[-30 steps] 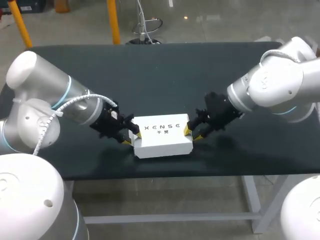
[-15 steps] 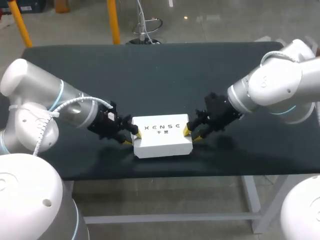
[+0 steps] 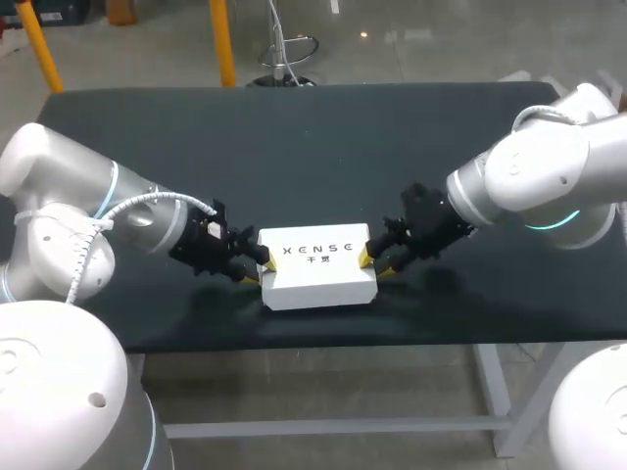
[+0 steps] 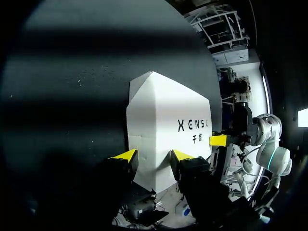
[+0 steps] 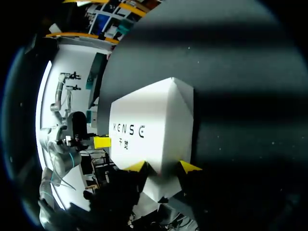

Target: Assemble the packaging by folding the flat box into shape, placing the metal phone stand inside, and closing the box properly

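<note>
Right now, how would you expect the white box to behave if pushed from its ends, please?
The white box, folded cardboard, probably feels light, and its ends may cave under the left pincer and right pincer. Lying flat on the table, it should slide, not tip.

Cannot see into the shut box [image 3: 318, 266], nor tell what it holds. Can make out its end nearest the left gripper [image 4: 154, 155], and the opposite end at the right gripper [image 5: 163, 167], but not whether either one clasps it.
</note>
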Tool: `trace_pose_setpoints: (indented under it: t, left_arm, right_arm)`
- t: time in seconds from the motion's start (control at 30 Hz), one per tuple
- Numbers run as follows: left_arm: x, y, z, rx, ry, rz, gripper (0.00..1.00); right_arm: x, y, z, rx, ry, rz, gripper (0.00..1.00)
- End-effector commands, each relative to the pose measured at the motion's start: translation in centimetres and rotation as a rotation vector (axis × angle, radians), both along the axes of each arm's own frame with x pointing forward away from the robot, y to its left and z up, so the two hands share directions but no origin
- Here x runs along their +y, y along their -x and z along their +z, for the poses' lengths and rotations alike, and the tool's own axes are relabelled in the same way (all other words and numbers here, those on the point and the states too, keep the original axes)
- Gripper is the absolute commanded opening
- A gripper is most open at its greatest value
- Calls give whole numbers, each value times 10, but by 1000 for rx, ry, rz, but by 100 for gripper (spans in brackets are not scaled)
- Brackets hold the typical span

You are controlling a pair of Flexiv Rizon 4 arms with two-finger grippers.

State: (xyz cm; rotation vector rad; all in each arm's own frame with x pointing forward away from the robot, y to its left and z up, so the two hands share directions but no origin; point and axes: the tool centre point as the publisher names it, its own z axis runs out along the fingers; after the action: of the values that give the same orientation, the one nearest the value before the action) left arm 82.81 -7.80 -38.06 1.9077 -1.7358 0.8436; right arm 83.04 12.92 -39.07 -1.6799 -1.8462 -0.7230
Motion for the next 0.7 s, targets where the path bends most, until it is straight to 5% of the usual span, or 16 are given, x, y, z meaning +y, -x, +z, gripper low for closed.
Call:
trace_pose_setpoints:
  t: [0.03,0.7]
  left_arm:
    - [-4,0,-3,1,-3,1,47]
    - [-4,0,-3,1,-3,1,45]
  right_arm:
    - [5,1,-4,1,-5,3,46]
    - [5,1,-4,1,-5,3,42]
